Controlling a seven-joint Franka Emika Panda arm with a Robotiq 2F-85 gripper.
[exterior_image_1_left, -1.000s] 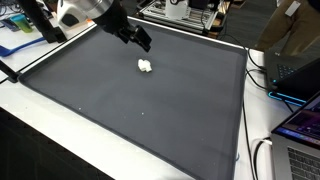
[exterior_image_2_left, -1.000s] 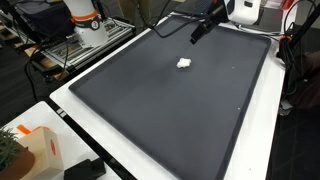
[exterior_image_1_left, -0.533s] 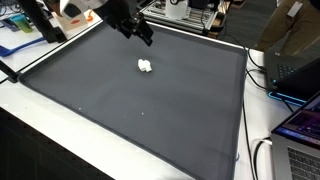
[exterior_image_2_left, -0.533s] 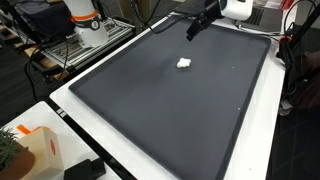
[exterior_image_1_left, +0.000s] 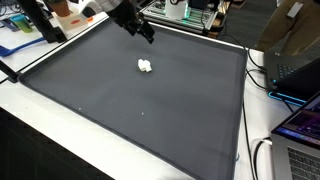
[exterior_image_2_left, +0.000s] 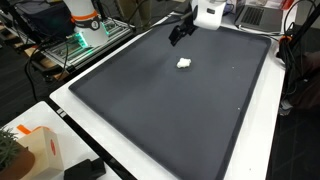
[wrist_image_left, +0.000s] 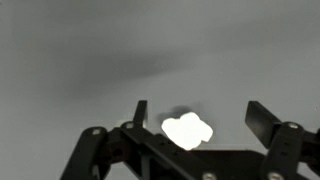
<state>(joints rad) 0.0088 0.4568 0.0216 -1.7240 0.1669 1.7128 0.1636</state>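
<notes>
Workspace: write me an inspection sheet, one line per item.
Surface: dark mat, flat, on a white table.
Job's things: one white crumpled lump lying on the mat, untouched.
Clutter: nothing seen on the mat.
Gripper: gripper open, empty, above the mat near one edge, apart from the lump.
Cables: cables on the table beside the mat.
Surroundings: laptop and box off the mat.

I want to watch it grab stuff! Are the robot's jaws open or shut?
Open. In the wrist view the jaws stand wide apart, gripping nothing; the white lump lies on the mat beyond them.
</notes>
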